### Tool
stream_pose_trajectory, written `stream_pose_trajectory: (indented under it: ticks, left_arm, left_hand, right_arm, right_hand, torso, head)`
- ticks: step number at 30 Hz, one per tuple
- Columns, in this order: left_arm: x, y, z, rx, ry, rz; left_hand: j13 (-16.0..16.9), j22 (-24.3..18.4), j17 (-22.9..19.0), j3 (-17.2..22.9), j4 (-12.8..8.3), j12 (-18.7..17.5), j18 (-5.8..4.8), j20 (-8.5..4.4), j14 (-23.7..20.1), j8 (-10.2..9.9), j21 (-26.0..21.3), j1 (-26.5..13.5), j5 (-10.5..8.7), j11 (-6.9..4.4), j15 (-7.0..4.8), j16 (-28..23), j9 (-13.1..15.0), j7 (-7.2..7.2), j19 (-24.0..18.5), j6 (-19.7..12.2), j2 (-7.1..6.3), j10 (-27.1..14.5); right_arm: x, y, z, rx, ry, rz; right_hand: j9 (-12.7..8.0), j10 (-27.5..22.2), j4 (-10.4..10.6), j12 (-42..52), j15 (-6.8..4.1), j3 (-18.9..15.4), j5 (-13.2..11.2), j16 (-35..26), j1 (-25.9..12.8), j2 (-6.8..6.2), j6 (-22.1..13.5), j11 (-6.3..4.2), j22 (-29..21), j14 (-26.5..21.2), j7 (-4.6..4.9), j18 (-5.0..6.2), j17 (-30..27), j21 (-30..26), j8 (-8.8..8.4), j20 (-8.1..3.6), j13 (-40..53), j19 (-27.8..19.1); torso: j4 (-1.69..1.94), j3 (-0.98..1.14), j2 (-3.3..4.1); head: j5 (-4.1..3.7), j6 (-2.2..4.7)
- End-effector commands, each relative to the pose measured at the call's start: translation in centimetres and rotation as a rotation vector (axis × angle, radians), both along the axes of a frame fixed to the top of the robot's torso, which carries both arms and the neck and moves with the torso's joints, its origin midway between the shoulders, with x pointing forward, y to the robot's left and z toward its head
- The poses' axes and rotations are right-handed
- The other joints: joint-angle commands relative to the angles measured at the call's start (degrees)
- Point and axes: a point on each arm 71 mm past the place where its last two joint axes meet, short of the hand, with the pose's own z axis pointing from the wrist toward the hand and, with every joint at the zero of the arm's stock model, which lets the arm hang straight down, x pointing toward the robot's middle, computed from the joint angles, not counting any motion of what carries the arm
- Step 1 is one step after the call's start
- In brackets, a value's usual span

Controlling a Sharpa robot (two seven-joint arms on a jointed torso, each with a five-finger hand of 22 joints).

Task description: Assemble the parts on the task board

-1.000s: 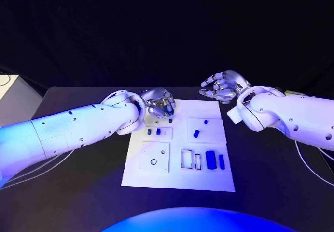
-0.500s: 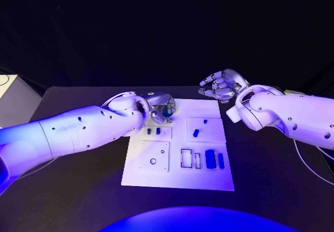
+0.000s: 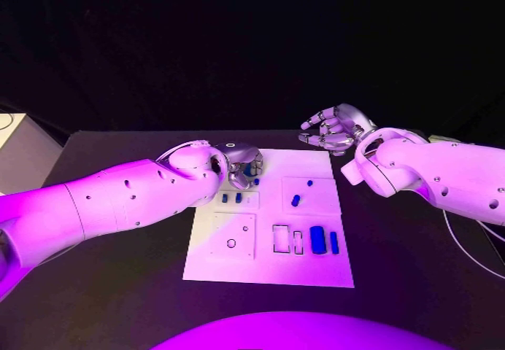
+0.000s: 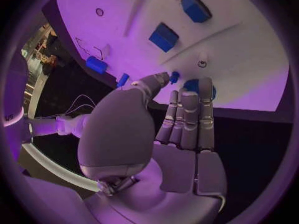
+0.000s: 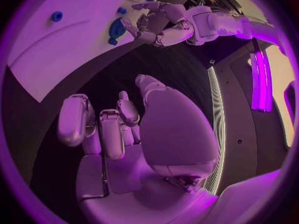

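Observation:
The white task board (image 3: 268, 270) lies mid-table with several small blue parts on it: two short ones (image 3: 231, 197), a slanted one (image 3: 295, 200) and taller blocks (image 3: 318, 239) near a frame. My left hand (image 3: 240, 162) hangs over the board's far left corner, its fingers (image 4: 188, 115) straight and side by side. Their tips reach a round blue part (image 4: 198, 86), and a tiny blue piece (image 4: 175, 76) lies by the thumb; I see no grip. My right hand (image 3: 337, 130) hovers off the board's far right corner, its fingers (image 5: 112, 134) curled with nothing in them.
The black table (image 3: 116, 292) surrounds the board on all sides. Two blue blocks (image 4: 164, 36) stand in the board close to the left hand. A white box (image 3: 19, 149) stands at the table's far left edge.
My left arm has swung in and its hand has dropped slightly onto the board's far left corner. The right hand has stayed where it was.

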Motion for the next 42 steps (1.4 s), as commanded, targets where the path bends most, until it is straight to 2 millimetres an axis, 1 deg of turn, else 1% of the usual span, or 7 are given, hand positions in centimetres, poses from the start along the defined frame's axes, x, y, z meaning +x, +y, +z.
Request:
stream_pose_trajectory:
  ticks: [1, 7, 15, 28, 33, 37, 42]
  left_arm:
    - [-0.03, -0.28, -0.31, 0.035, 0.003, -0.003]
    - [0.07, -0.49, -0.76, 0.04, 0.012, -0.004]
    - [-0.03, -0.81, -1.11, 0.034, 0.024, -0.013]
    - [-0.23, -0.88, -1.25, 0.027, 0.045, -0.024]
    - [-0.21, -0.85, -1.28, 0.028, 0.048, -0.024]
    - [-0.13, -0.74, -1.3, 0.027, 0.049, -0.02]
    - [0.03, -0.61, -1.23, 0.018, 0.037, -0.012]
  left_hand:
    - [-0.22, 0.21, 0.09, 0.6, -0.21, 0.24, 0.82, -0.17, 0.24, -0.39, 0.41, 0.59, -0.09, 0.18, -0.01, 0.45, -0.26, -0.12, 0.42, 0.59, 0.1, -0.01]
    - [-1.48, 1.23, 0.82, 2.62, -0.29, -0.32, 0.86, -0.36, 0.8, -1.19, 1.84, 0.97, -0.24, -0.12, -0.28, 2.32, -1.45, -0.43, 0.22, 2.84, 0.64, 1.58]
    - [-2.88, 2.9, 1.91, 4.0, -0.33, -1.45, 0.66, -0.51, 1.84, -2.09, 3.54, 0.66, -0.39, -0.34, -0.46, 4.05, -2.42, -0.47, 0.61, 4.73, 0.83, 3.79]
    - [-4.13, 6.15, 4.33, 4.9, -0.78, -2.47, 0.17, -0.76, 3.97, -2.86, 6.37, 0.49, -0.5, -1.0, -0.95, 6.64, -3.02, -0.51, 2.38, 7.49, 1.54, 7.83]
    - [-4.89, 7.13, 4.74, 5.21, -1.03, -3.74, 0.02, -0.92, 4.47, -3.2, 7.21, 0.46, -0.56, -1.33, -1.23, 7.24, -3.03, -0.59, 2.9, 8.74, 1.93, 9.7]
    - [-5.93, 8.28, 5.35, 5.66, -1.44, -6.0, -0.17, -1.27, 5.33, -3.47, 8.21, 0.59, -0.6, -1.76, -1.63, 7.89, -2.71, -0.75, 3.66, 10.46, 2.67, 12.32]
    - [-6.89, 10.48, 7.1, 6.34, -2.46, -9.06, -0.59, -1.62, 7.01, -3.93, 10.02, 1.0, -0.99, -2.03, -1.96, 8.87, -2.24, -0.71, 5.44, 12.3, 3.48, 15.9]
  right_arm:
    - [-0.07, 0.24, 0.06, 0.002, -0.009, 0.017]
    - [-0.1, 0.31, 0.07, 0.002, -0.008, 0.019]
    - [-0.12, 0.34, 0.08, 0.003, -0.007, 0.02]
    - [-0.11, 0.35, 0.07, 0.002, -0.006, 0.02]
    - [-0.11, 0.36, 0.06, 0.002, -0.005, 0.021]
    - [-0.14, 0.35, 0.07, 0.002, -0.005, 0.021]
    - [-0.15, 0.34, 0.07, 0.002, -0.005, 0.021]
  right_hand:
    - [-0.09, -0.41, 0.02, -0.39, 0.07, 0.47, 0.3, -0.21, -0.43, -0.22, -0.39, 0.15, 2.13, 2.36, 0.11, 0.44, 4.55, -0.39, -0.07, -0.04, -0.05, -0.37]
    - [-0.09, -0.41, 0.02, -0.39, 0.07, 0.47, 0.3, -0.21, -0.43, -0.22, -0.39, 0.15, 2.13, 2.36, 0.11, 0.44, 4.55, -0.39, -0.07, -0.04, -0.05, -0.37]
    - [-0.09, -0.41, 0.02, -0.39, 0.07, 0.47, 0.3, -0.21, -0.43, -0.22, -0.39, 0.15, 2.13, 2.36, 0.11, 0.44, 4.55, -0.39, -0.07, -0.04, -0.05, -0.37]
    - [-0.09, -0.31, 0.02, -0.42, 0.05, 0.67, 0.34, -0.3, -0.45, -0.25, -0.38, 0.13, 2.06, 2.36, 0.1, 0.43, 4.5, -0.5, -0.03, -0.07, -0.13, -0.34]
    - [-0.09, -0.31, 0.02, -0.42, 0.05, 0.67, 0.34, -0.3, -0.45, -0.25, -0.38, 0.13, 2.06, 2.36, 0.1, 0.43, 4.5, -0.5, -0.03, -0.07, -0.13, -0.34]
    - [-0.09, -0.31, 0.02, -0.42, 0.05, 0.67, 0.34, -0.3, -0.45, -0.25, -0.38, 0.13, 2.06, 2.36, 0.1, 0.43, 4.5, -0.5, -0.03, -0.07, -0.13, -0.34]
    - [-0.09, -0.31, 0.02, -0.42, 0.05, 0.67, 0.34, -0.3, -0.45, -0.25, -0.38, 0.13, 2.06, 2.36, 0.1, 0.43, 4.5, -0.5, -0.03, -0.07, -0.13, -0.34]
  torso:
    - [0.02, -0.02, 0.04]
    - [-0.08, 0.01, 0.09]
    - [0.09, -0.03, -0.01]
    - [0.15, -0.09, -0.06]
    - [0.06, -0.08, -0.1]
    - [0.07, -0.05, -0.06]
    - [0.1, -0.09, -0.06]
  head:
    - [-0.03, 0.03]
    - [-0.15, -0.04]
    - [-0.41, -0.29]
    - [-0.47, -0.56]
    - [-0.41, -0.54]
    - [-0.43, -0.56]
    - [-0.47, -0.47]
